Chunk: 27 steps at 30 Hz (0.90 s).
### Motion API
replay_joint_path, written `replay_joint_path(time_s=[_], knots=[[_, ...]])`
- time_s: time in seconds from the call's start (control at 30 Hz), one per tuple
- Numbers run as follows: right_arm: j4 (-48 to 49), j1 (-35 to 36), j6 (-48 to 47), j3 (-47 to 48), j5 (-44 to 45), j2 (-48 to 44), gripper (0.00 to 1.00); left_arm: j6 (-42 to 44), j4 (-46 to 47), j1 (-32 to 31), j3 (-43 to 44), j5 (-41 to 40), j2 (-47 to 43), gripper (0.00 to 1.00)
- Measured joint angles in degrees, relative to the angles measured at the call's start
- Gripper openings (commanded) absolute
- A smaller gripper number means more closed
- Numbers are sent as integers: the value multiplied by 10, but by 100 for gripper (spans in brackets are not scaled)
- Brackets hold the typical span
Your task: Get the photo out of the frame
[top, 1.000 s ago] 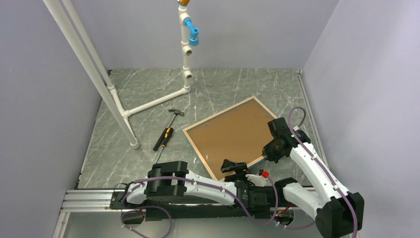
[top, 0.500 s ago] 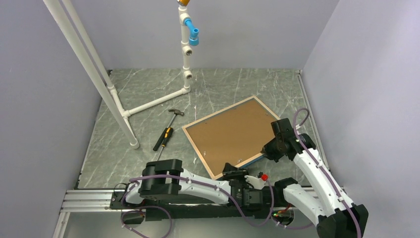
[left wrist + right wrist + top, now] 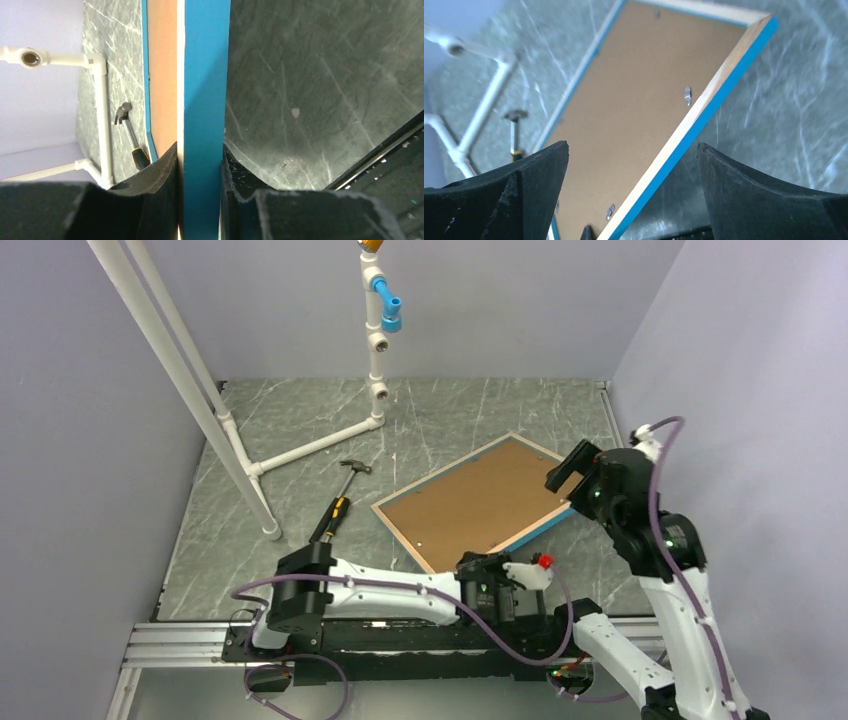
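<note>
The frame (image 3: 478, 502) lies back-up on the right of the table, its brown board showing inside a pale wood rim with a turquoise side. In the top view my left gripper (image 3: 489, 573) is at the frame's near edge. The left wrist view has both jaws pressed flat against the turquoise edge (image 3: 202, 100), so my left gripper (image 3: 200, 155) is shut on it. My right gripper (image 3: 566, 469) hangs open above the frame's right edge, touching nothing. In the right wrist view my right gripper (image 3: 631, 150) has its fingers far apart over the board (image 3: 634, 95). The photo is hidden behind the board.
A hammer (image 3: 338, 502) with a black and yellow handle lies left of the frame. A white pipe stand (image 3: 375, 340) with a blue fitting rises at the back, and two slanted white pipes (image 3: 190, 390) cross the left side. Grey walls close in on three sides.
My right gripper moved away from the frame's near edge, opened wide and rose up and back to the right. My left gripper closed on the frame's near edge. The frame shifted slightly.
</note>
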Motion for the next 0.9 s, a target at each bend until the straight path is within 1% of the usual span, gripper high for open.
replay_joint_path(time_s=[0.13, 0.23, 0.33, 0.43, 0.63, 0.8, 0.9], knots=[[-8, 0, -32, 96, 31, -6, 99, 0, -46, 21, 60, 47, -36, 0], [-18, 0, -47, 146, 45, -13, 99, 1, -69, 38, 106, 74, -59, 0], [-27, 0, -62, 186, 47, -16, 99, 2, -82, 54, 141, 94, -82, 0], [-34, 0, -75, 214, 48, -16, 99, 2, -83, 71, 153, 120, -103, 0], [-37, 0, -88, 214, 50, -25, 99, 2, -76, 132, 139, 196, -156, 0], [-38, 0, -88, 177, 51, -45, 99, 2, -56, 195, 105, 258, -213, 0], [-37, 0, -87, 149, 47, -45, 99, -1, -54, 238, 101, 290, -238, 0]])
